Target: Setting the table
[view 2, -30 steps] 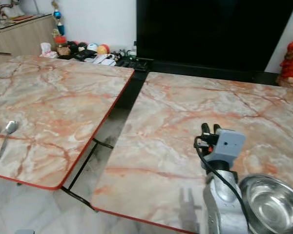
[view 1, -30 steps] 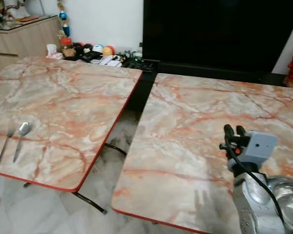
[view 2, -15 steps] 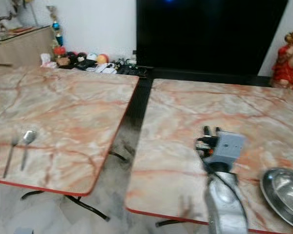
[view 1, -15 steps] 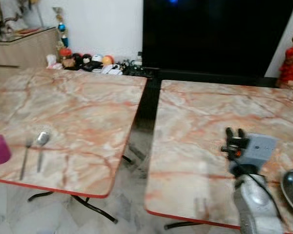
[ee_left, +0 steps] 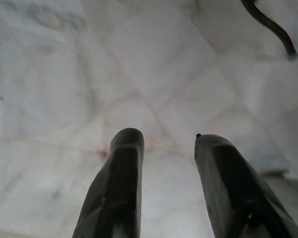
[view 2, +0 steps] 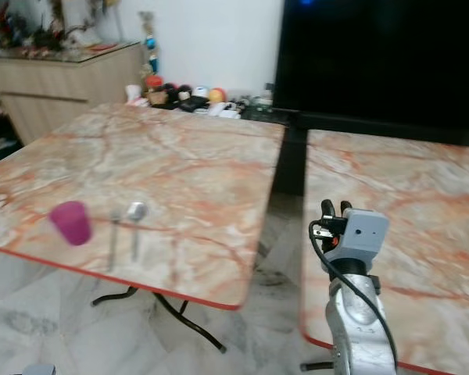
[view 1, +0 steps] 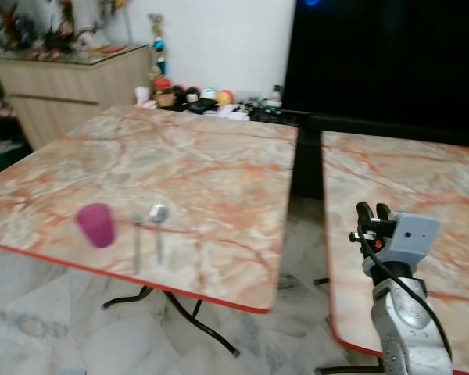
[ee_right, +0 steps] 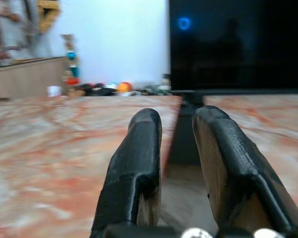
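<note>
Purple, your cup stands on the marble-patterned folding table well off to the left of your right gripper, just beside a fork and spoon. That gripper hovers unclenched, holding nothing, at the second table's edge. Your left gripper hangs released over the pale marble floor. Beyond both: a dark screen and a wooden sideboard.

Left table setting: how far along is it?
Done: a purple cup, a fork and a spoon lie side by side near the left table's front edge. In hand: nothing; the right gripper is raised, open and empty, and the left gripper hangs open over the floor. Left: no plate or bowl at that place yet.
</note>
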`<state>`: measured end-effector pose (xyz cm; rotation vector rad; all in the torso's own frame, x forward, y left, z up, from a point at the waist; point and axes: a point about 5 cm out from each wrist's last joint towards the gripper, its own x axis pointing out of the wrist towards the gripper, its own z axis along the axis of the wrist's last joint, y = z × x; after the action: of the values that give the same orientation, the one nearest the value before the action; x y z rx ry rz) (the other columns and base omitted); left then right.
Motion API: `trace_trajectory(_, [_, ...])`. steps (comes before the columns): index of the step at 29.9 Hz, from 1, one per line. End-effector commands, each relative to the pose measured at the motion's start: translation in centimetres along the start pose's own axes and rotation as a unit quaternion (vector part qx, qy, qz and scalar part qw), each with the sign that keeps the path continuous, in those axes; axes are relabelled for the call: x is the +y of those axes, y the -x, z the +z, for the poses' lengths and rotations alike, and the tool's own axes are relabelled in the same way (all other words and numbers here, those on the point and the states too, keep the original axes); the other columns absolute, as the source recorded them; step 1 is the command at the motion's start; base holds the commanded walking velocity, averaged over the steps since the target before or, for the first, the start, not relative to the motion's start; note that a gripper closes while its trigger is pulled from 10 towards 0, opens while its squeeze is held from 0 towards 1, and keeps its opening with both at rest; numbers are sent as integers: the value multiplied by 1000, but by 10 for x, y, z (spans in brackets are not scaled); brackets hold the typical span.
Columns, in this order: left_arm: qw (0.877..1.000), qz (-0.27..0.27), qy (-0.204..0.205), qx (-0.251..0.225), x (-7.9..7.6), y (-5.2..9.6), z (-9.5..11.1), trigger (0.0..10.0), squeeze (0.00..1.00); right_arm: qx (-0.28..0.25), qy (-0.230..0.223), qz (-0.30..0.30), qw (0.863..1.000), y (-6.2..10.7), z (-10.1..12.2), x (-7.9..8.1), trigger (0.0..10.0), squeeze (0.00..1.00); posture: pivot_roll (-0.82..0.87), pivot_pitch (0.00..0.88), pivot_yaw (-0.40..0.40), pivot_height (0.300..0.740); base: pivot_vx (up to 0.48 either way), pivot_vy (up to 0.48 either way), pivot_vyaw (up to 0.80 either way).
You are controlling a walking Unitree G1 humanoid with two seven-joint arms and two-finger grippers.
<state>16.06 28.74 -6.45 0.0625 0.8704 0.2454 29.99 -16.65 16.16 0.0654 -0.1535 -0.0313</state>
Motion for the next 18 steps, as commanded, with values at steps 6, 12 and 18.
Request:
trace_trajectory(6, [1000, -6, -1, 4, -4, 0, -2, 10000, 0, -6, -1, -9, 1000, -3, 3, -5, 10000, 0, 5, 0, -7, 740, 0, 480, 0])
trace_trajectory(12, [1000, -8, -3, 6, -5, 0, -4, 10000, 0, -7, -3, -5, 1000, -3, 3, -1, 10000, 0, 8, 0, -14, 740, 0, 480, 0])
trace_trajectory(18, [1000, -10, -5, 7, -6, 1, -5, 10000, 0, -4, -2, -1, 1000, -3, 2, 0, 10000, 0, 8, 0, -16, 740, 0, 480, 0])
